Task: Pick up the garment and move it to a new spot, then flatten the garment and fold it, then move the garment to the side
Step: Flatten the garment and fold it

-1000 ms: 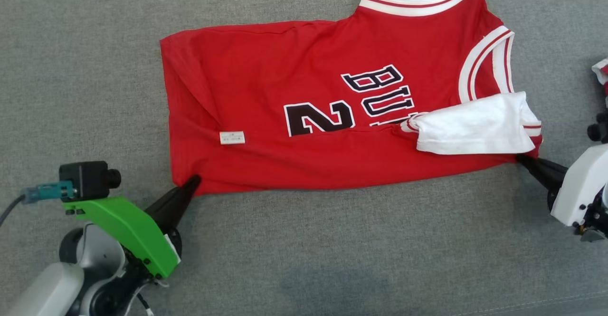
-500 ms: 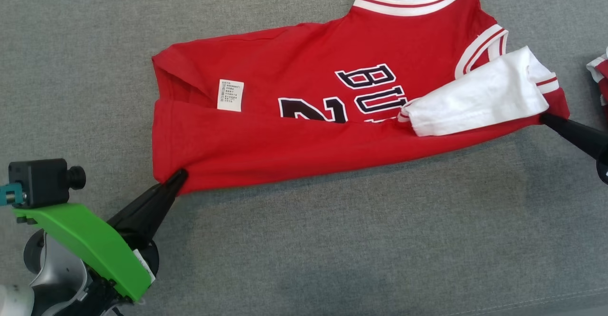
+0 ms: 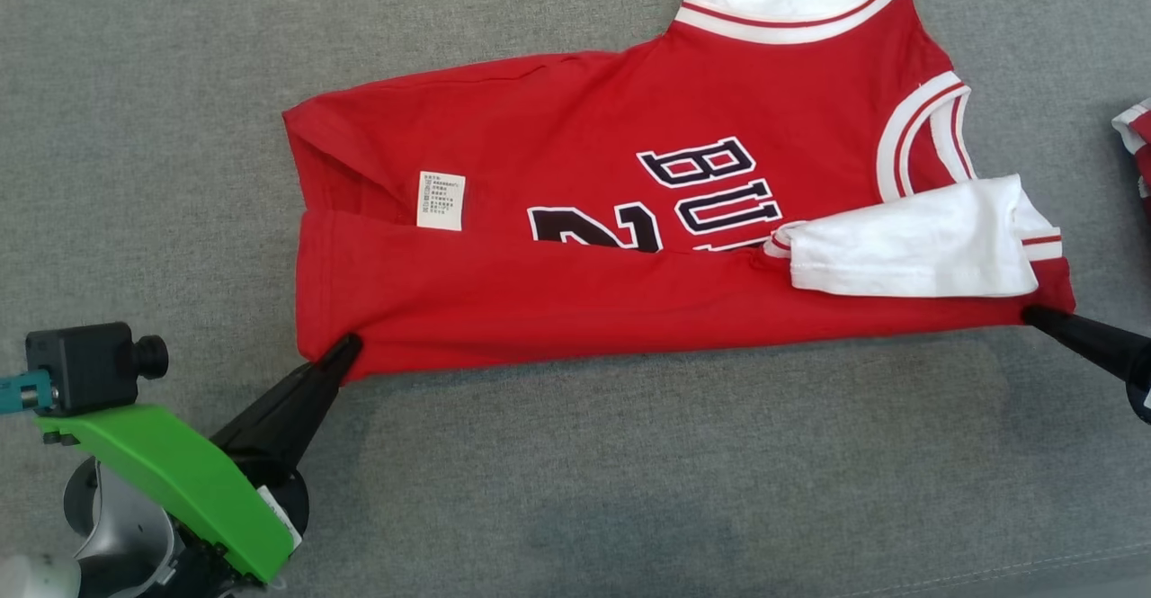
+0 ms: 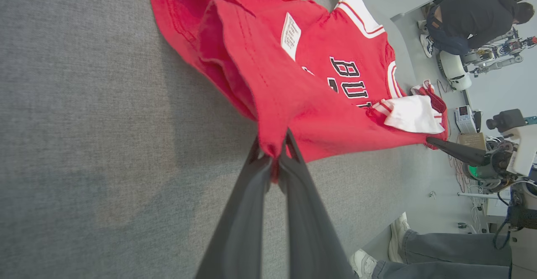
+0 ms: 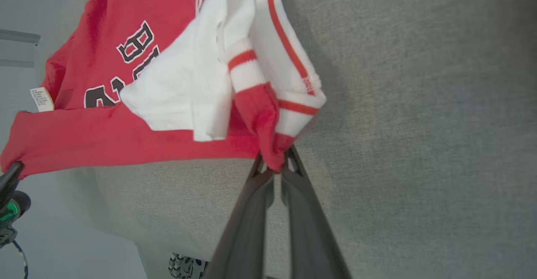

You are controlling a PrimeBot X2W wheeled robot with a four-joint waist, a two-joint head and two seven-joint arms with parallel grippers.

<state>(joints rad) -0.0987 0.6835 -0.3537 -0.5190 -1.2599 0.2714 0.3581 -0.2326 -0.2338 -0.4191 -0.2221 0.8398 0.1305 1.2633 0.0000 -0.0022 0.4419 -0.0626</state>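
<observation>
The jersey (image 3: 575,292) lies across the gray surface (image 3: 629,472), its near edge folded up over its front and held at both ends. The left gripper (image 3: 346,348) is clamped on the hem corner, the right gripper (image 3: 1032,314) on the shoulder corner below the white sleeve (image 3: 908,252). 0.5 s ago the right corner sat higher and the fold slanted — now it runs nearly level. 1 s ago the label (image 3: 441,201) showed only as a sliver; it is now fully turned up, and the fold hides half of the 2.

Red jersey (image 3: 575,283), white sleeves, grey cloth surface (image 3: 629,472).
</observation>
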